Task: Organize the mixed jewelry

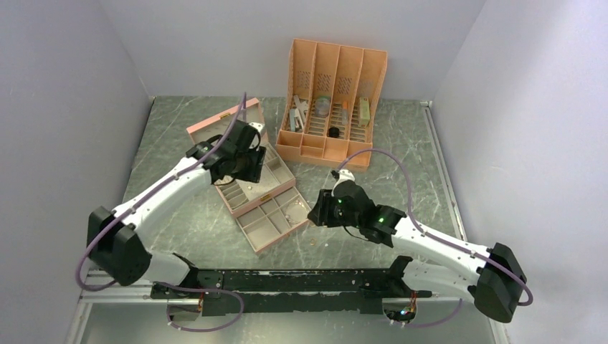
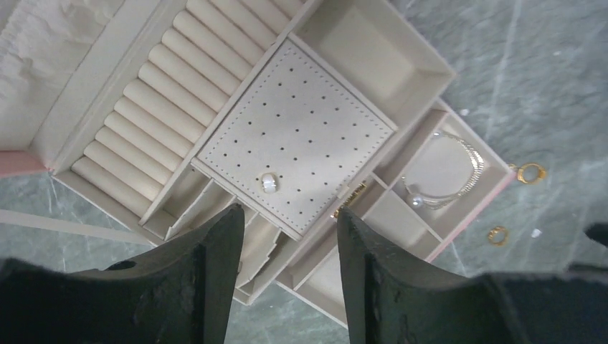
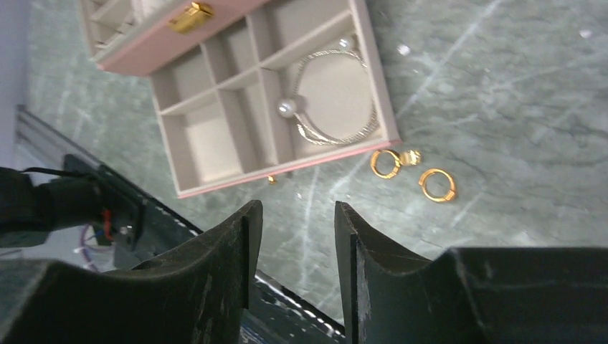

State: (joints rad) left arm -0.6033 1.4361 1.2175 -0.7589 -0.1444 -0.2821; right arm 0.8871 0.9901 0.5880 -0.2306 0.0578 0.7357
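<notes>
The pink jewelry box (image 1: 247, 168) lies open, its drawer (image 1: 276, 218) pulled out toward me. My left gripper (image 2: 290, 211) hovers open and empty over the box's perforated panel (image 2: 301, 136), where a small pearly stud (image 2: 269, 182) sits. A pearl bracelet (image 3: 333, 97) lies in a drawer compartment. Two gold hoop earrings (image 3: 387, 163) (image 3: 437, 185) and a tiny gold speck (image 3: 272, 179) rest on the table beside the drawer. My right gripper (image 3: 297, 208) is open and empty above the bare table, just in front of the drawer.
An orange slotted organizer (image 1: 333, 100) with grey and black oddments stands at the back. A black rail (image 1: 301, 283) runs along the near edge. Grey walls close in on the left, right and back of the marbled table (image 1: 401, 179).
</notes>
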